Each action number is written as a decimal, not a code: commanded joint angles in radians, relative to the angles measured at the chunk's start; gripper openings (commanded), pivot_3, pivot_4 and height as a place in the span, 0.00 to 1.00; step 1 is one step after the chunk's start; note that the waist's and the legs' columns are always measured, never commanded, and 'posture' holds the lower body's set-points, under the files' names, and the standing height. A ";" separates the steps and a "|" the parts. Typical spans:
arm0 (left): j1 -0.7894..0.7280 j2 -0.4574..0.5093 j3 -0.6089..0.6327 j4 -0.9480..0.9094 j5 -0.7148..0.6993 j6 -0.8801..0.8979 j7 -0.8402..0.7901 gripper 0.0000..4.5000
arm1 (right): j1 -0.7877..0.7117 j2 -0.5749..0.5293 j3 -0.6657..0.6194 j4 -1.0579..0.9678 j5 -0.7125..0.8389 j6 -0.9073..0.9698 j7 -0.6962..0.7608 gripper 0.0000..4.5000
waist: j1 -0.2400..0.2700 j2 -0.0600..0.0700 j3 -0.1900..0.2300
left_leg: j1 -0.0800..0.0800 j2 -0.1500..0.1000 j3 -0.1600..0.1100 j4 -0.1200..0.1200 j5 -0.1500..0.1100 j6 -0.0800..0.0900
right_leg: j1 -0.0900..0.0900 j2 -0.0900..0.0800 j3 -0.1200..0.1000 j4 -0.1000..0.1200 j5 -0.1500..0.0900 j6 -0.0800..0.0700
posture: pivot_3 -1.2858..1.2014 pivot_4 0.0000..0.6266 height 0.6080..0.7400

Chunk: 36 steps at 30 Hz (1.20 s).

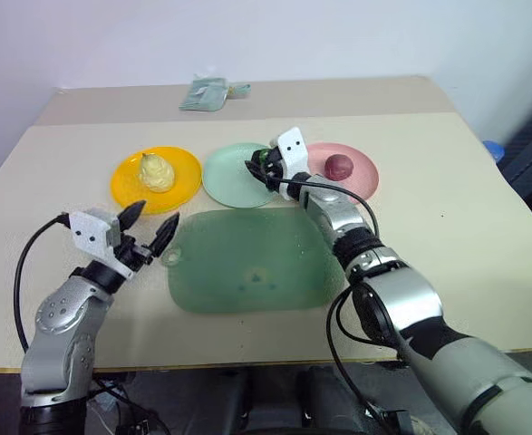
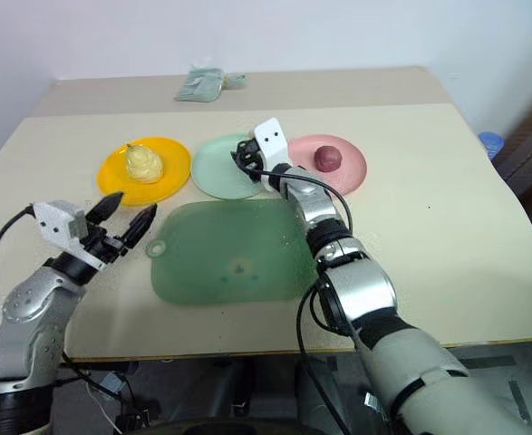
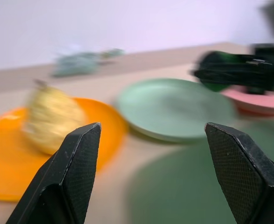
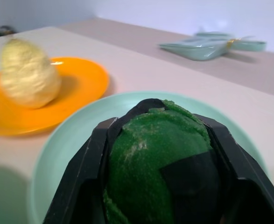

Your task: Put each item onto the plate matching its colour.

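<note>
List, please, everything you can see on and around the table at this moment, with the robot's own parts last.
table: one, beige, holding everything.
plates: three in a row; orange-yellow plate, mint green plate, pink plate.
pear: one, pale yellow, on the orange-yellow plate.
maroon ball: one, on the pink plate.
green ball: one, green and black, gripped over the mint green plate.
mat: one, translucent green, in front of the plates.
packet: one, pale green, at the far edge.
left hand: open, empty, near the mat's left end.
right hand: shut on the green ball.
</note>
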 commanded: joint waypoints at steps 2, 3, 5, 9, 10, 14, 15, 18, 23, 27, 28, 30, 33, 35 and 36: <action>-0.031 -0.040 -0.021 0.014 0.102 -0.055 0.100 0.81 | -0.043 0.025 -0.030 0.086 -0.034 -0.038 -0.043 0.63 | -0.004 0.000 0.000 | 0.000 0.000 0.000 0.000 0.000 0.000 | 0.000 0.000 0.000 0.000 0.000 0.000 | 0.52 0.24 1.00; -0.032 -0.049 -0.027 0.019 0.109 -0.061 0.105 0.81 | -0.046 0.029 -0.037 0.094 -0.036 -0.038 -0.040 0.71 | -0.005 0.000 0.000 | 0.000 0.000 0.000 0.000 0.000 0.000 | 0.000 0.000 0.000 0.000 0.000 0.000 | 0.52 0.24 1.00; -0.031 -0.063 -0.038 0.027 0.113 -0.073 0.102 0.81 | -0.049 0.034 -0.054 0.096 -0.030 -0.041 -0.022 0.94 | -0.006 0.000 0.000 | 0.000 0.000 0.000 -0.001 0.000 -0.001 | -0.001 0.000 0.000 0.001 0.000 0.000 | 0.52 0.24 1.00; -0.008 -0.051 -0.058 0.042 0.124 -0.109 0.055 0.81 | -0.028 0.010 -0.090 0.053 -0.004 -0.070 0.086 0.99 | -0.015 0.000 0.000 | 0.000 0.000 0.000 -0.001 0.001 -0.001 | -0.001 0.000 0.000 0.001 0.000 0.000 | 0.52 0.24 1.00; 0.000 -0.047 -0.060 0.046 0.118 -0.119 0.035 0.81 | -0.006 -0.007 -0.096 0.016 0.007 -0.088 0.131 0.99 | -0.016 0.000 0.000 | 0.000 0.000 0.000 -0.001 0.001 -0.001 | -0.001 0.000 0.000 0.001 0.000 0.000 | 0.52 0.24 1.00; 0.014 -0.039 -0.075 0.048 0.107 -0.141 -0.009 0.81 | 0.123 -0.064 -0.104 -0.209 0.047 -0.093 0.255 0.99 | -0.016 0.000 0.000 | 0.000 0.000 -0.001 -0.001 0.000 -0.001 | 0.000 0.000 0.000 0.000 0.000 0.000 | 0.52 0.24 1.00; 0.015 -0.032 -0.082 0.043 0.101 -0.135 -0.027 0.81 | 0.198 -0.084 -0.097 -0.347 0.070 -0.048 0.291 0.99 | -0.015 0.000 0.000 | 0.000 0.000 -0.001 -0.001 0.000 -0.001 | 0.000 0.000 -0.001 0.000 0.000 0.000 | 0.52 0.24 1.00; 0.020 0.000 -0.086 0.017 0.050 -0.090 -0.097 0.81 | 0.482 -0.188 -0.069 -0.861 0.157 0.177 0.366 0.99 | -0.001 0.000 -0.001 | -0.001 0.000 -0.002 0.000 0.000 -0.001 | 0.000 0.000 -0.001 0.000 0.000 0.000 | 0.52 0.24 1.00; 0.027 0.085 -0.068 0.003 -0.013 -0.034 -0.195 0.81 | 0.859 -0.391 -0.142 -1.396 0.251 0.461 0.358 0.99 | 0.005 0.000 0.000 | -0.002 0.000 0.000 0.000 0.000 0.000 | -0.001 0.000 0.000 0.000 0.000 0.000 | 0.52 0.24 1.00; 0.038 0.135 -0.047 -0.006 -0.056 0.000 -0.243 0.81 | 1.072 -0.492 -0.258 -1.590 0.304 0.569 0.317 0.99 | 0.008 0.001 -0.001 | 0.000 0.001 -0.001 -0.001 -0.003 0.005 | 0.001 0.000 0.000 0.000 0.000 0.000 | 0.52 0.24 1.00; 0.046 0.146 -0.042 -0.013 -0.063 0.007 -0.252 0.81 | 1.109 -0.501 -0.281 -1.621 0.316 0.586 0.304 0.99 | 0.007 0.001 -0.001 | 0.000 0.001 -0.001 0.000 -0.003 0.006 | 0.001 0.000 0.000 -0.001 0.000 0.000 | 0.52 0.24 1.00; 0.065 0.163 -0.033 -0.028 -0.075 0.017 -0.265 0.81 | 1.174 -0.514 -0.314 -1.665 0.325 0.600 0.285 0.99 | 0.005 0.001 -0.001 | 0.001 0.001 -0.001 -0.001 -0.003 0.006 | 0.002 0.000 0.000 -0.001 0.000 0.000 | 0.52 0.24 1.00; 0.088 0.184 -0.015 -0.045 -0.096 0.037 -0.278 0.81 | 1.239 -0.515 -0.336 -1.704 0.321 0.602 0.261 0.99 | 0.009 0.000 -0.001 | 0.001 0.001 -0.001 -0.001 -0.003 0.006 | 0.002 0.000 0.000 -0.001 0.000 0.000 | 0.52 0.24 1.00; 0.096 0.197 -0.007 -0.051 -0.110 0.050 -0.287 0.81 | 1.269 -0.507 -0.347 -1.745 0.336 0.616 0.239 0.99 | 0.010 0.000 -0.001 | 0.001 0.001 -0.001 -0.001 -0.003 0.006 | 0.002 0.000 0.000 -0.001 0.000 0.000 | 0.52 0.24 1.00; 0.098 0.201 -0.004 -0.053 -0.116 0.056 -0.289 0.81 | 1.280 -0.504 -0.349 -1.762 0.342 0.622 0.230 0.99 | 0.011 0.000 -0.001 | 0.001 0.001 -0.001 -0.001 -0.003 0.006 | 0.002 0.000 0.000 -0.001 0.000 0.000 | 0.52 0.24 1.00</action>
